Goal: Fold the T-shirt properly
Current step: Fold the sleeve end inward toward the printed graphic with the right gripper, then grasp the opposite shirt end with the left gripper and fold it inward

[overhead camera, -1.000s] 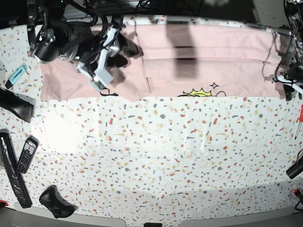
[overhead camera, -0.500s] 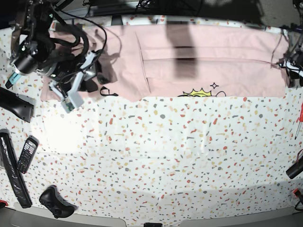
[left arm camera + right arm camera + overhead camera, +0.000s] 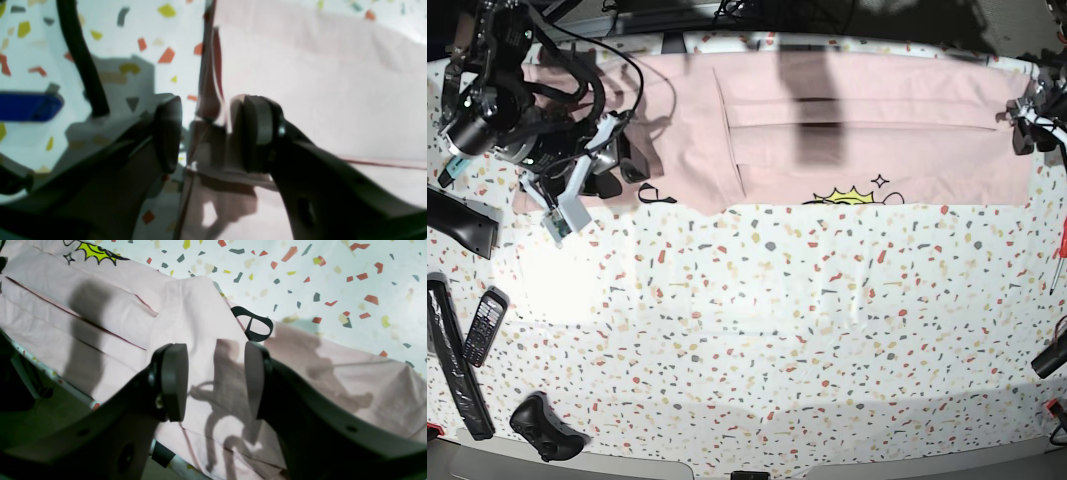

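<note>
Pale pink T-shirt (image 3: 857, 110) lying flat along far edge of terrazzo-patterned table (image 3: 807, 330), folded into long band w/ lengthwise creases. Yellow cartoon print (image 3: 852, 196) peeking out at near hem, approx. centre; black lettering loop (image 3: 655, 193) showing at near-left corner of the folded part.

Right gripper (image 3: 577, 190) at base view's left, over shirt's left end, tilted down toward table. In right wrist view, jaws spread wide w/ nothing between them, only pink cloth and their own shadow beneath (image 3: 215, 380); same black loop (image 3: 253, 323) just beyond the pads.

Left gripper (image 3: 1027, 115) at base view's right, at shirt's right end. Left wrist view: jaws wide apart (image 3: 206, 136), straddling shirt's edge fold, which runs up between the two pads; cloth near right-hand pad, contact unclear due to blur. Not clamped.

Elsewhere on table, left side: black handset w/ keypad (image 3: 485, 325), black game controller (image 3: 547, 428), long black bar (image 3: 452, 360), teal marker-like item (image 3: 449, 168). Red-handled tool (image 3: 1060, 248) at right edge.
</note>
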{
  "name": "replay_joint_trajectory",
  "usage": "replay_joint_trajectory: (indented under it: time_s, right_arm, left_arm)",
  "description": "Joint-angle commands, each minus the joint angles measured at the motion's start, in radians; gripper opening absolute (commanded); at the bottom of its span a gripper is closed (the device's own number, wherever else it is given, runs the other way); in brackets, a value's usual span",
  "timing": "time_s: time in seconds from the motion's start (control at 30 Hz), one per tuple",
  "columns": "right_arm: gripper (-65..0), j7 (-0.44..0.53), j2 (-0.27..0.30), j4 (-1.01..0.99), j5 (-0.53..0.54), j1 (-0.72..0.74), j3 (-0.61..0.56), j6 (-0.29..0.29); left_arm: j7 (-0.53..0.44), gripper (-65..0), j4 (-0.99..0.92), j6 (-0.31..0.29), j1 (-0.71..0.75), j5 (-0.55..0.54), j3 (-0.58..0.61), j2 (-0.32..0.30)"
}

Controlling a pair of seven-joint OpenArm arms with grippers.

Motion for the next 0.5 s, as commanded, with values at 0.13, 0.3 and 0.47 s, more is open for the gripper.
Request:
replay_joint_trajectory:
  time_s: [0.13, 0.3, 0.47]
  right_arm:
    - [-38.2, 0.014, 0.008, 0.018, 0.012, 0.008, 0.007, 0.003]
    - [-38.2, 0.015, 0.008, 0.018, 0.012, 0.008, 0.007, 0.003]
    - [-38.3, 0.015, 0.008, 0.018, 0.012, 0.008, 0.007, 0.003]
  left_arm:
    - [-0.001, -37.3, -0.031, -0.045, -0.002, -0.011, -0.008, -0.019]
    - [0.060, -37.5, -0.060, -0.215, -0.002, -0.117, -0.008, -0.018]
    - [0.112, -46.2, -0.063, -0.223, -0.002, -0.182, -0.008, -0.016]
